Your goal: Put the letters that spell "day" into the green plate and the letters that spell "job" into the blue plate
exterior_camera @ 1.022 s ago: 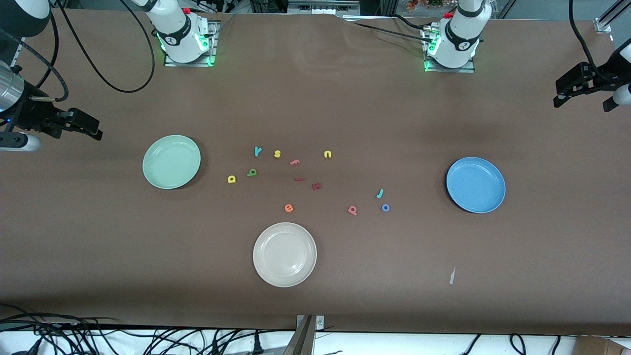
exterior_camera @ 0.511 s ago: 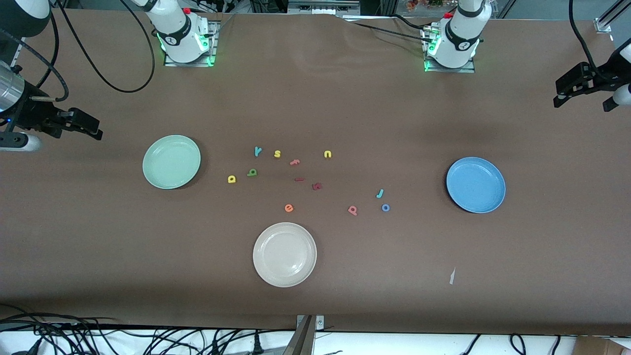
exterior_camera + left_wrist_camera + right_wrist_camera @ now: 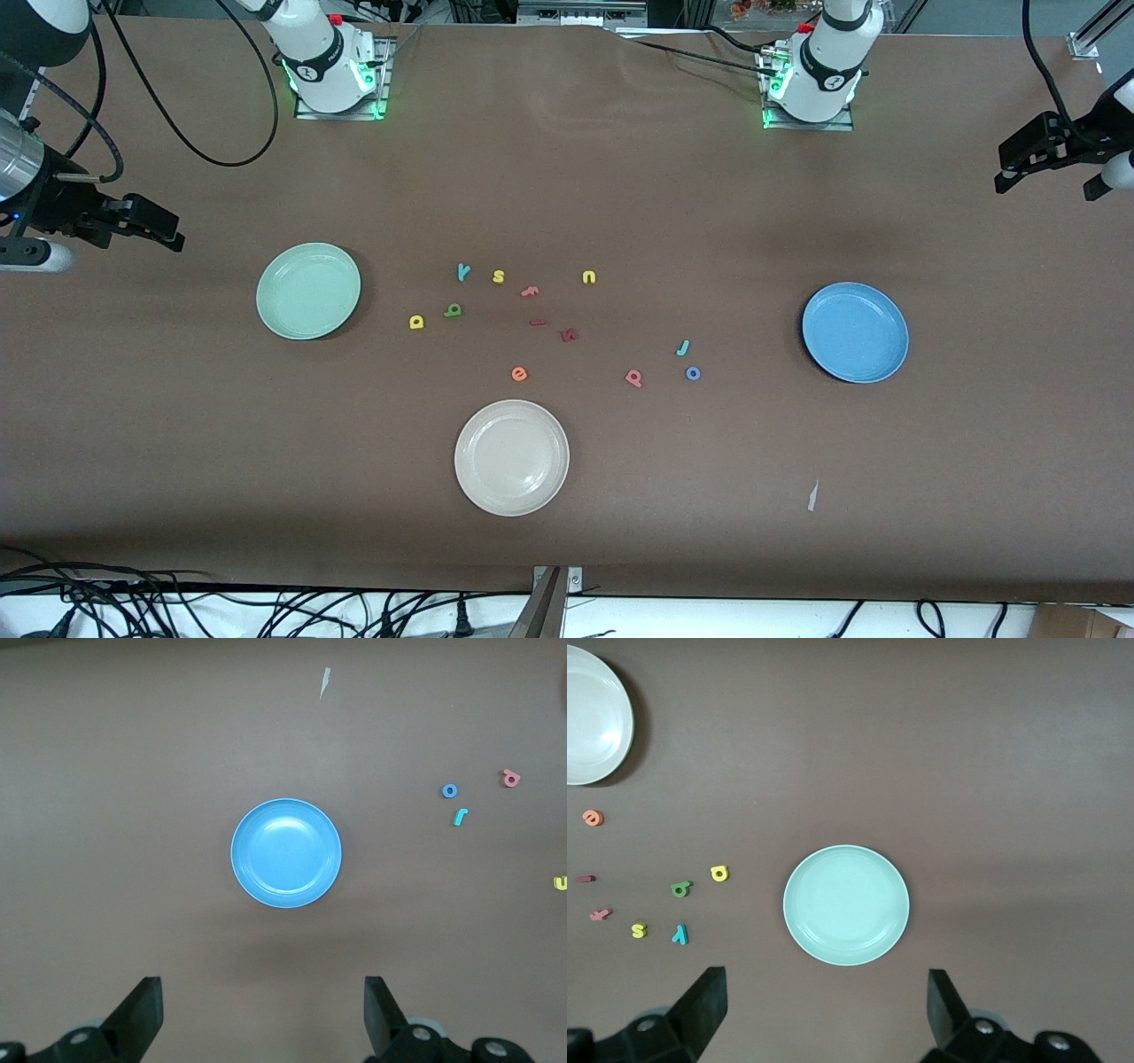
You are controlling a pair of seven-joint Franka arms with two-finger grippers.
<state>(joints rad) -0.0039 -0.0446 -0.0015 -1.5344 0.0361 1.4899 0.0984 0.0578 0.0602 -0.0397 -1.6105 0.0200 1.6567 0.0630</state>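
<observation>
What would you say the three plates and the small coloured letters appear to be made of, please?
The green plate, blue plate and cream-white plate look like smooth, glossy plastic or melamine: each shows soft highlights. The letters, such as the yellow d and blue o, look like matte foam, flat in colour without shine, though they are too small to be sure.

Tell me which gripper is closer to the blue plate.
Left. The left gripper hangs open past the blue plate at its own table end; the right gripper waits open by the green plate.
</observation>
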